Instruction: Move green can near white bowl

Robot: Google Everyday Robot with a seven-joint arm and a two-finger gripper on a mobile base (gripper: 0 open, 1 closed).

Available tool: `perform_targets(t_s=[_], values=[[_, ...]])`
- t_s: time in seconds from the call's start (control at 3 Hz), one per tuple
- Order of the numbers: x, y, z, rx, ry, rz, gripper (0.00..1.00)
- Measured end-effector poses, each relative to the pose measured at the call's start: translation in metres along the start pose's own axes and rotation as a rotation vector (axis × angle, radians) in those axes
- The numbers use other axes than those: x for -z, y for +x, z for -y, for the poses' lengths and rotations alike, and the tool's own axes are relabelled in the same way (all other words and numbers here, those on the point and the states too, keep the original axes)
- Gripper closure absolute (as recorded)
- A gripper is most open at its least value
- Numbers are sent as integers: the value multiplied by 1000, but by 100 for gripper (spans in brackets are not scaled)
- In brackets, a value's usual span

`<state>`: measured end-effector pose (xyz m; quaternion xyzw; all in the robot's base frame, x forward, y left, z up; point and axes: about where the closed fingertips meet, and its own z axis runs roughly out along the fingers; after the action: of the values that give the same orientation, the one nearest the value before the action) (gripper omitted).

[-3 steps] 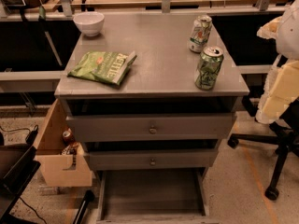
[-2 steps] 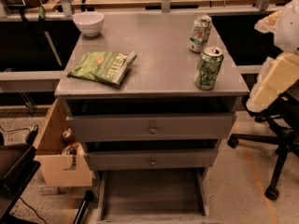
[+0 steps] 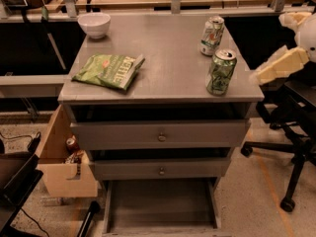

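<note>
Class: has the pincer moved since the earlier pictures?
Yes. The pincer, beside the right edge of the cabinet, has swung in toward that edge, nearer the green can.

The arm (image 3: 305, 33) comes in at the right edge of the view, a pale rounded joint uppermost and a cream-coloured gripper finger slanting down and leftward from it. The hand (image 3: 269, 72) is at that finger's upper-right end, held in the air and pointing left.

2 cans (image 3: 220, 72) (image 3: 212, 35), 1 bowl (image 3: 94, 24), 1 chip bag (image 3: 109, 70)
</note>
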<state>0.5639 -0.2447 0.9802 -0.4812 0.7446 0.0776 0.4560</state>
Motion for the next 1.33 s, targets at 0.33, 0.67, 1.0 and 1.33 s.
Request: perform_targets(t_s=[0.33,0.67,1.0,1.33], values=[[-21,-14,33,-91,35,268,0],[-29,-22,31,-121,11,315,0],[-36,-12,25,-142,3,314,0],[-60,5,10,-196,-30,372,0]])
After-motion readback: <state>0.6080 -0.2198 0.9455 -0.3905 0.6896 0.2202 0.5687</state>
